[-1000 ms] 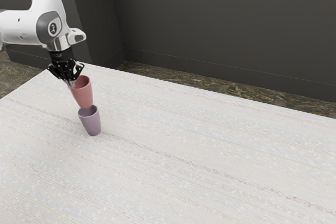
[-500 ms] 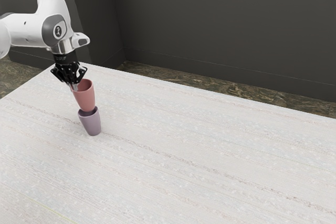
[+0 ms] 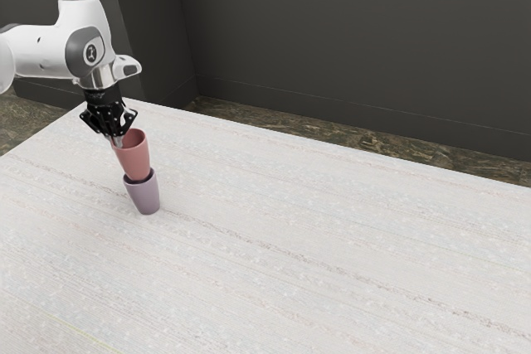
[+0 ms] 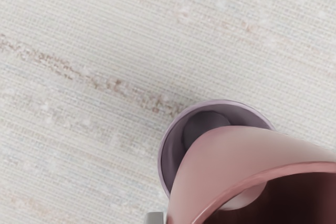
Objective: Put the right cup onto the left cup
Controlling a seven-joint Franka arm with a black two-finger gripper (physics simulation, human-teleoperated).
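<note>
So the pink cup (image 3: pixel 135 160) is pinched near its rim by the black two-finger gripper (image 3: pixel 117 140), with its base lined up at the purple cup's (image 3: pixel 145 196) mouth. How far it's nested, if at all, can't really be told.

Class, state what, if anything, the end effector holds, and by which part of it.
The end effector holds the pink cup by the wall at its rim.

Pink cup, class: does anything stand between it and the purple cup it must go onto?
Nothing visible does. The pink cup, held at its rim by the gripper, has its base at the mouth of the purple cup.
</note>
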